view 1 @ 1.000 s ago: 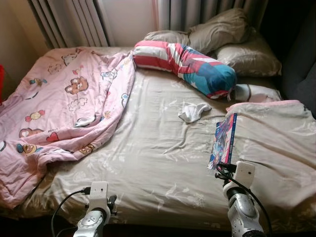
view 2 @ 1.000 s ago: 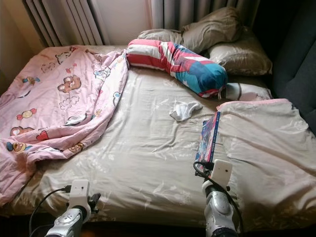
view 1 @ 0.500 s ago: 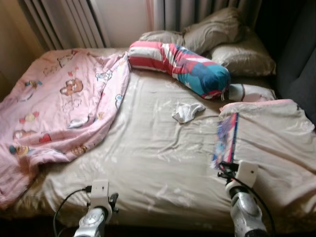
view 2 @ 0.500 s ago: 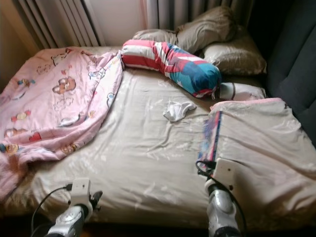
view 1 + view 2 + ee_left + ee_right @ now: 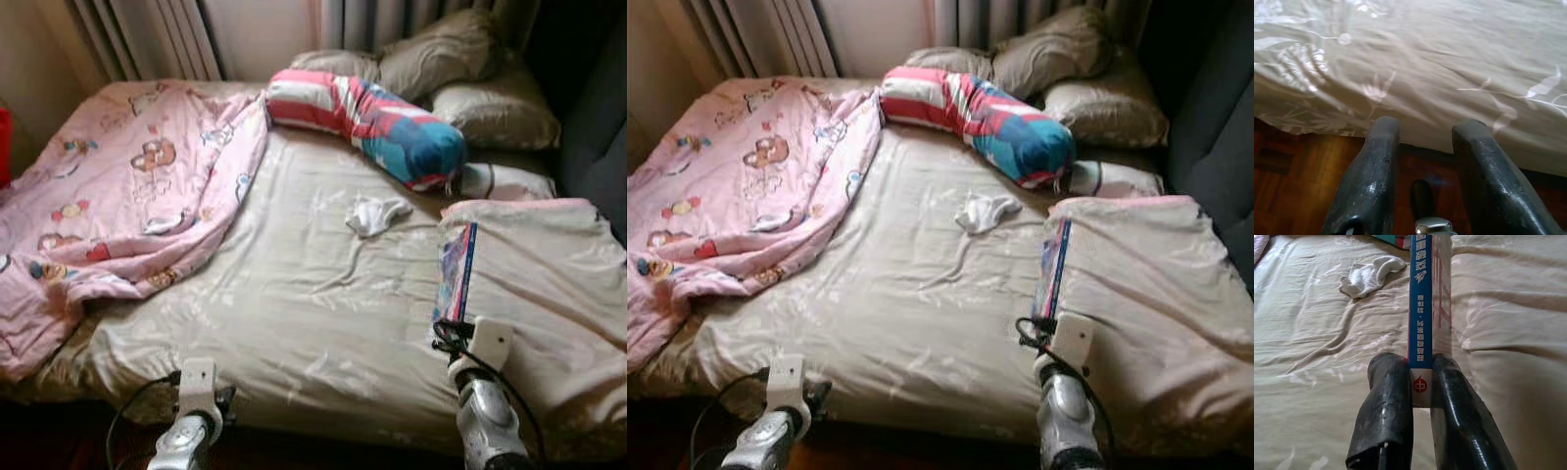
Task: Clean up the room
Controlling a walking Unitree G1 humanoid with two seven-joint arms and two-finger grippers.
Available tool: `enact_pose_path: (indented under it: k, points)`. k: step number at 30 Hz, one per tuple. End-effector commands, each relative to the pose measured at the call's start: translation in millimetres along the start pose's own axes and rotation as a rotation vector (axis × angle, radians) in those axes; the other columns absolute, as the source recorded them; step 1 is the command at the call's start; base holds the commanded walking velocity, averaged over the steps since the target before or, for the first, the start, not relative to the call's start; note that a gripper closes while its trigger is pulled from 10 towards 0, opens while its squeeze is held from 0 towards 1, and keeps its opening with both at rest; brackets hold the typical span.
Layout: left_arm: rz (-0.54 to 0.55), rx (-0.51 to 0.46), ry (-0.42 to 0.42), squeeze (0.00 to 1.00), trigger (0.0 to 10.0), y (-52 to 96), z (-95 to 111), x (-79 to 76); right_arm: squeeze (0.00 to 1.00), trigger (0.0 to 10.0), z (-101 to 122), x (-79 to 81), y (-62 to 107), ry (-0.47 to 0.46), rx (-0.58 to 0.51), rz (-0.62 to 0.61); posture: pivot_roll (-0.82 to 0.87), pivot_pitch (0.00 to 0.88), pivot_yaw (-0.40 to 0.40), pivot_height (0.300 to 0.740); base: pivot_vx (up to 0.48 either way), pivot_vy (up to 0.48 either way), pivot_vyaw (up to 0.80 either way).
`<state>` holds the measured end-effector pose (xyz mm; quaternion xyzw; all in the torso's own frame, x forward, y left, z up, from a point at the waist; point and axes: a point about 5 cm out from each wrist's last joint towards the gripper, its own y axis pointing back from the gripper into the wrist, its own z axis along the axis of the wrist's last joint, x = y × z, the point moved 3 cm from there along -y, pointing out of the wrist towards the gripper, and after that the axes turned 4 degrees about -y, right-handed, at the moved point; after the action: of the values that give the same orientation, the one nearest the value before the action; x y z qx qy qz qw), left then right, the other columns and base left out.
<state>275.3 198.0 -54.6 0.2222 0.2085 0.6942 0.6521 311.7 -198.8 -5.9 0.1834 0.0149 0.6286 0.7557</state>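
The right gripper (image 5: pixel 1420 377) grasps a thin blue-spined book (image 5: pixel 1427 298) by its spine, held upright over the bed's (image 5: pixel 313 323) near right edge. A crumpled white sock (image 5: pixel 377 213) lies mid-bed near the striped bolster pillow (image 5: pixel 377 122). The left gripper (image 5: pixel 1425 147) hangs released beside the bed's near edge.

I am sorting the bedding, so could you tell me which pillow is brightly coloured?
The long bolster pillow, striped red, white and teal; the pillows behind it are plain beige.

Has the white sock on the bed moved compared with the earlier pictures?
No. The white sock lies just below the striped bolster, as earlier; the whole view shifted because the camera moved.
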Motion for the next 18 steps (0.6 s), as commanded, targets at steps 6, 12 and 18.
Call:
enact_pose_path:
  k: [6,12,18]
  points:
    - [0.005,0.019,0.021,0.0,10.0,2.1,-6.6,4.1,0.0,10.0,5.9,5.0,-2.5,0.01,-0.022,0.014,-0.06,0.132,0.037,0.74,0.0,0.0,0.0]
    - [0.004,0.018,0.022,0.0,10.0,2.3,-6.9,4.1,0.0,10.0,4.0,4.1,-1.8,0.013,-0.015,0.006,-0.06,0.134,0.037,0.74,0.0,0.0,0.0]
    - [0.007,0.021,0.02,0.0,10.0,2.7,-8.2,4.9,0.0,10.0,2.4,3.6,-1.4,0.018,-0.008,0.005,-0.06,0.131,0.036,0.74,0.0,0.0,0.0]
